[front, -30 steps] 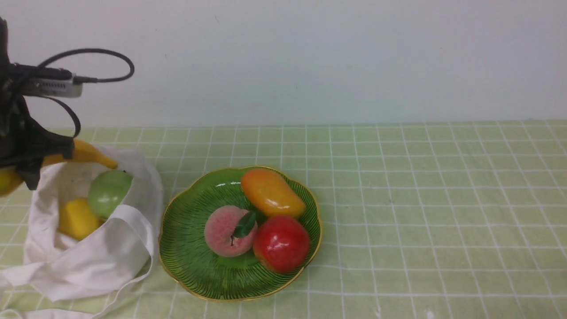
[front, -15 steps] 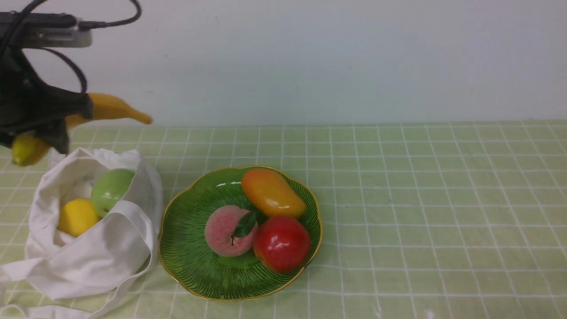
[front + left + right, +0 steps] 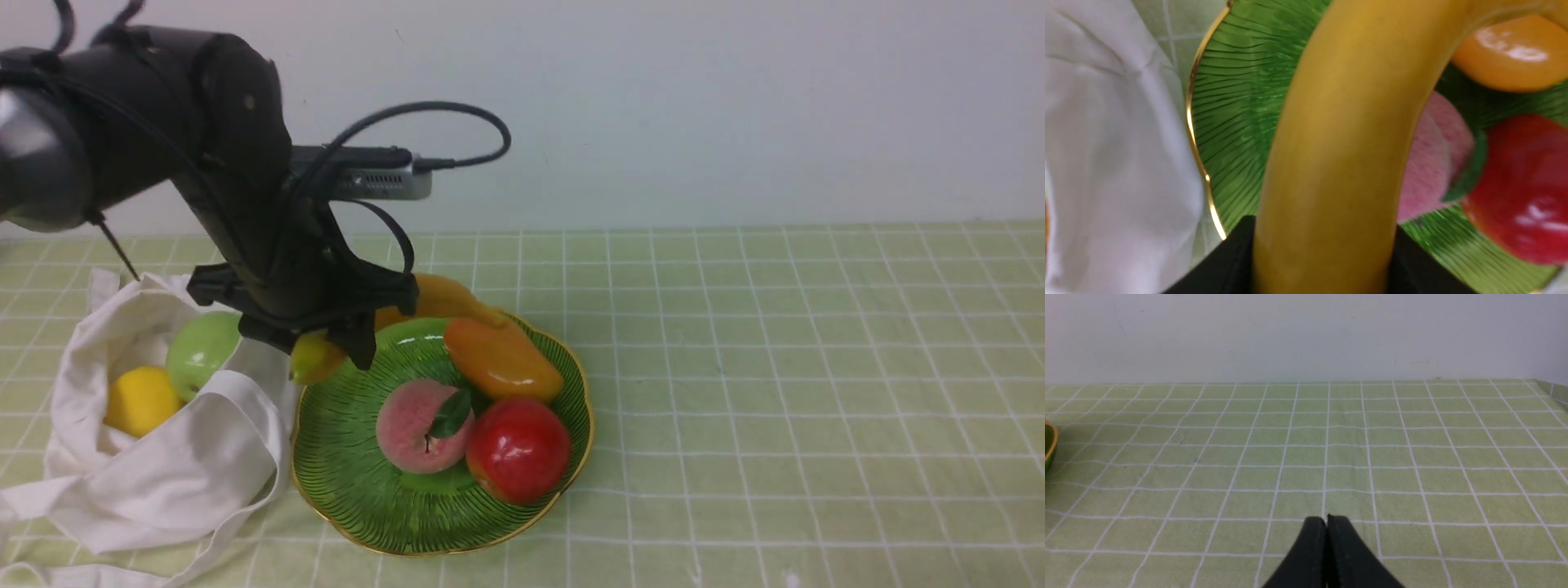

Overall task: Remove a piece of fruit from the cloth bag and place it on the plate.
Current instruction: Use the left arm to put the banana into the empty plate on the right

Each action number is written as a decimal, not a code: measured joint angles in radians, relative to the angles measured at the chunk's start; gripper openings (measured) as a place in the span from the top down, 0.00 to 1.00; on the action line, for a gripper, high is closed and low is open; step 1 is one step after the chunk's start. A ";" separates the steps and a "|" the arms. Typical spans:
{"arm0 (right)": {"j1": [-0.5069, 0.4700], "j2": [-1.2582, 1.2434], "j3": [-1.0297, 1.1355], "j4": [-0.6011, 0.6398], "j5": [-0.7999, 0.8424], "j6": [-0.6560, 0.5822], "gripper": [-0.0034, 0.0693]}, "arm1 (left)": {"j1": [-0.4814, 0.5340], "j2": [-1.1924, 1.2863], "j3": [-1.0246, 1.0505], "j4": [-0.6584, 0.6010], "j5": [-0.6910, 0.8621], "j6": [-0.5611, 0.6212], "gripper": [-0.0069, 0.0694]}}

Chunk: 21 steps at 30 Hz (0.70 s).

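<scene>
A mango [image 3: 502,359], a pink peach [image 3: 418,426] and a glossy red apple [image 3: 518,449] cluster together, the mango at twelve o'clock. At their nine o'clock, a green apple [image 3: 200,353] sits just beside a lemon [image 3: 140,400].

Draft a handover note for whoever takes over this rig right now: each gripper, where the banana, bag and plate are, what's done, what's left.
Left gripper: shut on the banana, over the far-left part of the plate; contact with the plate cannot be told.
Right gripper: shut, empty, above the tablecloth.
Cloth bag: beside the plate, on its left, lemon and green apple inside.
Done: banana is out of the bag.
To do: set it on the plate beside the other fruit, open, withdraw.
</scene>
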<state>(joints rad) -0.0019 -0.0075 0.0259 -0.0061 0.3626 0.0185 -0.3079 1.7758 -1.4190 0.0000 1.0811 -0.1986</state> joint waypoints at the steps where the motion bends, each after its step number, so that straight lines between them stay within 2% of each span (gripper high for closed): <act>1: 0.000 0.000 0.000 0.000 0.000 0.000 0.97 | 0.000 0.016 0.000 0.010 -0.004 -0.005 0.51; 10: 0.000 0.000 0.000 0.000 0.000 0.000 0.97 | 0.000 0.069 0.000 0.069 -0.014 -0.030 0.50; 21: 0.000 0.000 0.000 0.000 0.000 0.000 0.97 | 0.000 0.092 0.000 0.071 0.068 -0.036 0.22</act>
<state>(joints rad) -0.0019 -0.0075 0.0259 -0.0061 0.3626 0.0185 -0.3082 1.8680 -1.4190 0.0711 1.1489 -0.2342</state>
